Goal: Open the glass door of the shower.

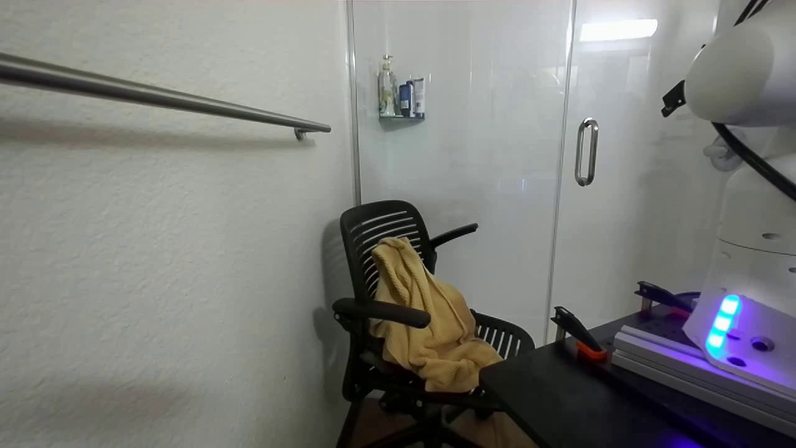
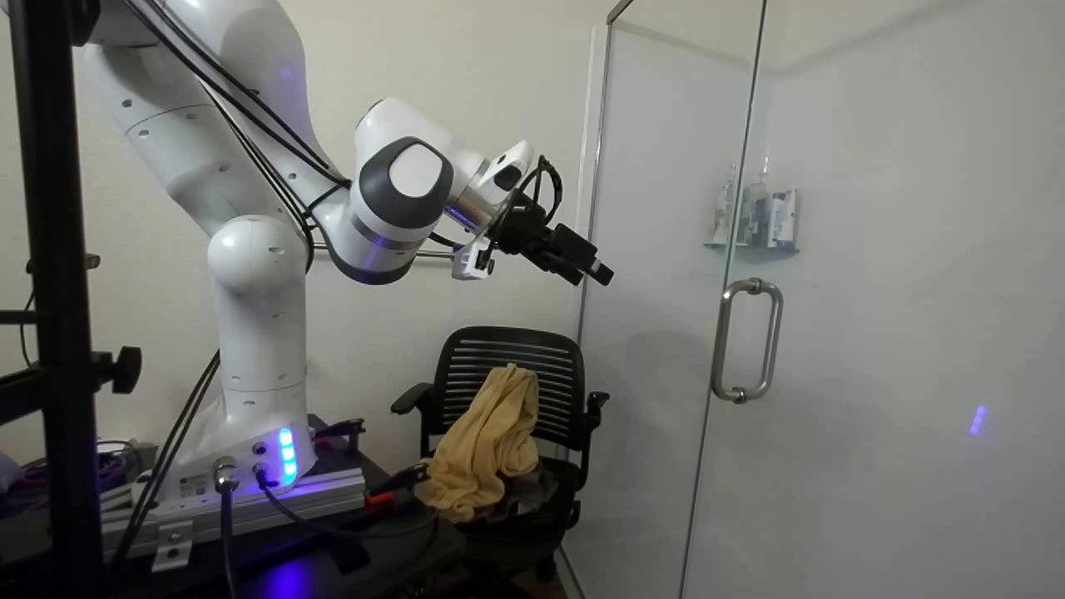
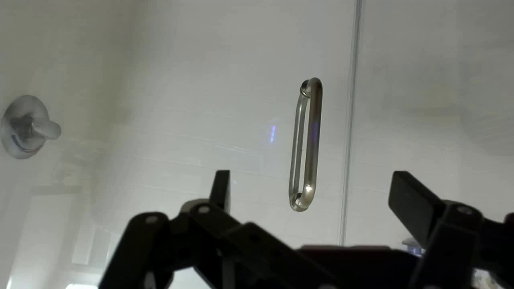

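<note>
Robotiq gripper (image 3: 313,190) foremost in wrist view, spread wide, well apart from silver bar handle (image 3: 314,140). Frameless glass door (image 1: 634,236) beside adjoining glass panel (image 1: 472,177), with handle near door's vertical edge.

Free air separates the black two-fingered hand (image 3: 315,194), its jaws spread wide, from the short vertical silver bar handle (image 3: 314,134) on the tall, clear, frameless glass door (image 2: 899,249); the bar stands off the glass, leaving a gap behind it. Beside the door, a handle-less clear glass panel (image 1: 485,162) blocks passage. Lower down, a black slatted office chair (image 1: 382,311) bearing a yellow ribbed cloth (image 1: 441,336) stands just beside the corner of the black bench (image 1: 541,392), and two black clamps (image 1: 578,330) jut above the bench edge facing the glass.
</note>
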Robot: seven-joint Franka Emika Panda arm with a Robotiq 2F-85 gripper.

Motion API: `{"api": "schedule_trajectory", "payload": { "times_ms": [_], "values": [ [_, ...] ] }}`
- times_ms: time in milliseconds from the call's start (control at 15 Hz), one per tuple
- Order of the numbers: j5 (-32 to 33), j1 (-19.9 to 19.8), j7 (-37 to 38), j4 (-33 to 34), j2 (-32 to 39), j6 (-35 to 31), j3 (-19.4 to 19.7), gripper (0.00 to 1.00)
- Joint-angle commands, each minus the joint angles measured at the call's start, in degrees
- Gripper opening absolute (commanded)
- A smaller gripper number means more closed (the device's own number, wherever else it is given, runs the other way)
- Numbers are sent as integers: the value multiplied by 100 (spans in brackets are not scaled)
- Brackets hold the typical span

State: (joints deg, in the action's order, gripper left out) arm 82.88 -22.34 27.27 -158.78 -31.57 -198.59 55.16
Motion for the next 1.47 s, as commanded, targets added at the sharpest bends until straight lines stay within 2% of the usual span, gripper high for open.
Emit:
{"api": "schedule_trajectory", "payload": {
  "times_ms": [0,267,467,533,667,800,867,1133,1200,1267,1333,1400],
  "values": [
    [0,5,14,0,-4,6,0,100],
    [0,22,18,0,-10,9,0,100],
    [-593,496,67,583,327,10,-76,100],
    [-672,735,213,718,504,10,-63,100],
    [-726,906,296,814,633,11,-96,100],
    [-742,857,487,753,658,225,-245,100],
    [0,24,20,0,-10,12,0,100],
    [0,26,21,0,-10,13,0,100],
    [-122,64,25,31,-3,14,1,100],
    [-546,45,-120,322,81,27,-149,100],
    [-738,222,20,498,294,98,-116,100],
    [-794,570,397,566,355,446,-71,100]
  ]
}}
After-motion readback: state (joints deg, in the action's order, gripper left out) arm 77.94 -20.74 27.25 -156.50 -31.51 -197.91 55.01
